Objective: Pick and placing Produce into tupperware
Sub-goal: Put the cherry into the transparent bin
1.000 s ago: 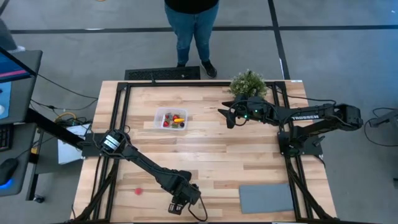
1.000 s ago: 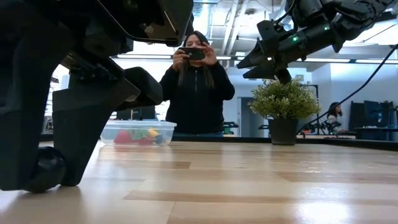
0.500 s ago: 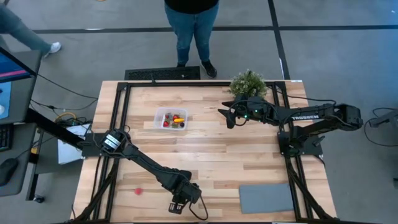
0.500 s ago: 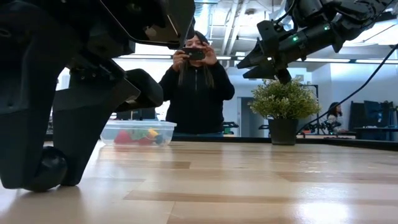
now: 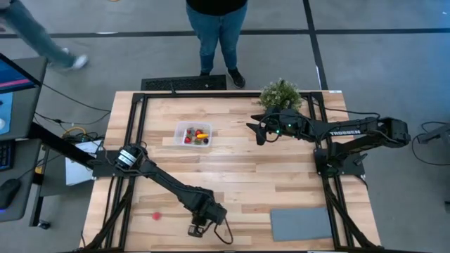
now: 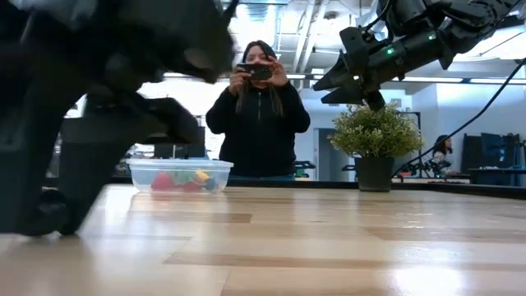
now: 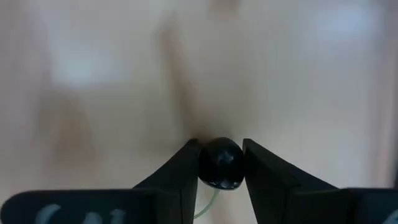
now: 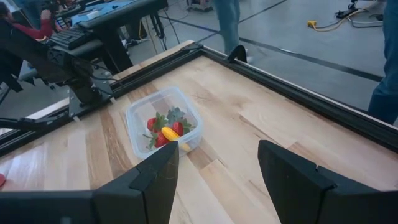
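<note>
Glossy black berry [image 7: 221,163], clear plastic tupperware [image 8: 164,121], pale wooden table [image 5: 232,169]

Left pincer [image 7: 221,167] clamped, right pincer [image 8: 217,171] agape

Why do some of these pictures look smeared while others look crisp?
In the low view the left arm's gripper is a dark motion-blurred smear, while the potted plant stays crisp. In the left wrist view the wooden table is washed out and unfocused; only the dark berry reads clearly.

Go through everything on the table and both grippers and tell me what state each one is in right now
Left gripper: shut on dark round berry.
Right gripper: open, raised beside bushy green potted plant.
Clear plastic tupperware: lidless, holding produce.
Small red produce piece: loose on wooden table.
Flat grey mat: bare.
</note>
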